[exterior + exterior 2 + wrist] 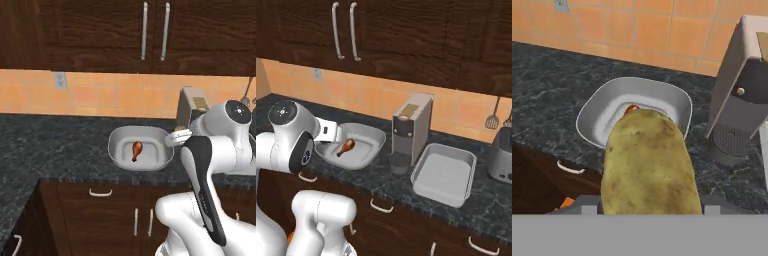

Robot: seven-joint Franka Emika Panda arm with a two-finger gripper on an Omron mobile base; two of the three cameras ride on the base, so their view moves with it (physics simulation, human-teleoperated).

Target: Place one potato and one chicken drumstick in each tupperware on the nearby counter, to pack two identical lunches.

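Potato (649, 165) sits pinched in the gripper (651, 202) above the rounded tupperware (592, 112), where a chicken drumstick (136, 150) lies inside.

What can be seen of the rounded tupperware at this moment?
The rounded tupperware is a shallow, light-grey open container with rounded corners and a thin raised rim, like a small basin, plastic by its look. It sits upright and flat on the black speckled counter, left of the coffee machine. A chicken drumstick lies on its floor. In the hand view a potato sits close in front of it.
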